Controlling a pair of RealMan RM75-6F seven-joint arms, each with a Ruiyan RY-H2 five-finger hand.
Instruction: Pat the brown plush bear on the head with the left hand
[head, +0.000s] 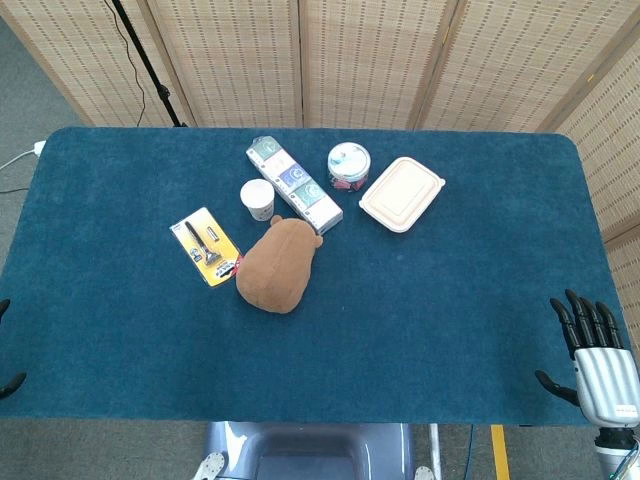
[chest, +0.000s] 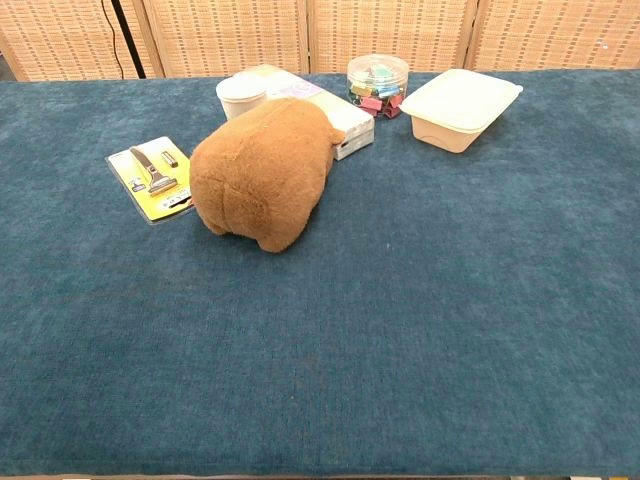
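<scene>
Woven folding screens stand behind a tabletop covered in dark blue-green cloth. Five things lie around one brown plush bear, which rests face down left of the tabletop's centre, its head toward the far edge and its back toward the near edge. One round clear tub near the far edge holds small coloured clips, seen best in the chest view. One cream lidded food box sits just right of the tub; its lid is closed and its contents cannot be told. One white cup stands just beyond the bear toward the far edge; what it holds cannot be told. One long flat pack with round printed panels lies slantwise between cup and tub, its near end just beside the bear's head. One yellow card carrying a razor-like tool lies flat beside the bear, toward the tabletop's left edge. Right hand: at the near right corner, fingers straight and slightly apart, holding nothing. Left hand: only dark fingertips show at the near left edge; whether the fingers are spread or closed cannot be told.
</scene>
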